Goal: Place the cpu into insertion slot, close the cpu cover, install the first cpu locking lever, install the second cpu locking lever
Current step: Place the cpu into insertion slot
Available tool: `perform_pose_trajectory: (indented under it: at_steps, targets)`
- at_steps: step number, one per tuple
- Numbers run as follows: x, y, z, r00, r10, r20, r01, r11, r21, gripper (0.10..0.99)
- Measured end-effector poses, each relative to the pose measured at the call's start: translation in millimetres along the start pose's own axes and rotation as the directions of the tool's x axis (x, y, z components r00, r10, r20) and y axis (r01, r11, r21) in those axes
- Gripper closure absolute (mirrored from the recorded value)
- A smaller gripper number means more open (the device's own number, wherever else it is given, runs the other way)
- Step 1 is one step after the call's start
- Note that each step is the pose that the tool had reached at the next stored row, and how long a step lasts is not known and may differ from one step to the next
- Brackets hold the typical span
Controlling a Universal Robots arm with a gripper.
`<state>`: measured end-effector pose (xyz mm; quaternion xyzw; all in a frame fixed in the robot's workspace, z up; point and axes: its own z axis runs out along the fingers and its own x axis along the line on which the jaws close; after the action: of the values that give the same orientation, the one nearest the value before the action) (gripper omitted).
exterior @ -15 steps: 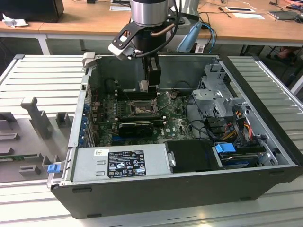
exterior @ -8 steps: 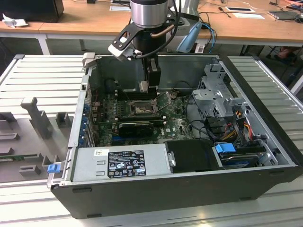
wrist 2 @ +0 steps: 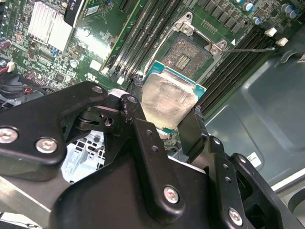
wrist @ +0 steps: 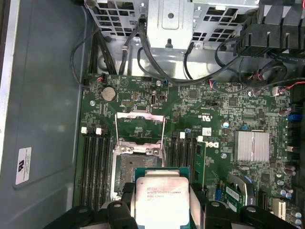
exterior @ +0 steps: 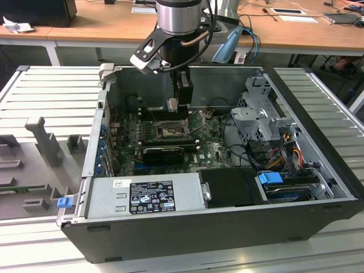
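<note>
Item: gripper [exterior: 172, 106] of the single arm, lowered into an open computer case [exterior: 199, 236].
Grip state: narrowed onto the cpu [wrist 2: 167, 98]. The chip is clamped by two opposite edges between the black fingers [wrist 2: 143, 138].
Cpu attitude: held flat with the metal lid turned toward the wrist. In the first wrist view its edges run roughly parallel to the slot's edges.
Insertion slot [wrist: 125, 167]: open, with the contact field exposed. It lies below the fingertips and a little off to one side, so part of it is hidden by the held chip in the first wrist view.
Seating: the chip is judged to be apart from the slot, not yet set in.
Cpu cover [wrist: 139, 125]: swung open, lying beyond the slot as reckoned from the gripper.
Locking levers [wrist: 163, 136]: two thin wire arms, released, one along each side of the cover.
Surroundings: green motherboard [wrist: 228, 114], with memory slots [wrist: 95, 162] just beside the socket.
</note>
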<state>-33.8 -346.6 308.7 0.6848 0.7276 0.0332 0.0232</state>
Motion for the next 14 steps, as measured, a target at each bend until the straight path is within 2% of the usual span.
perform_pose_trajectory:
  at_steps: [10,12,14]
  targets:
    - [0.0,-0.4,3.8,1.0000,0.004,0.0002,-0.004,1.0000,0.000,0.545]
    - [0.0,-0.5,4.7,0.9999,0.017,0.0014,-0.017,0.9999,0.000,0.545]
    - [-0.1,-0.6,6.1,0.9985,0.054,0.0044,-0.054,0.9986,-0.001,0.545]
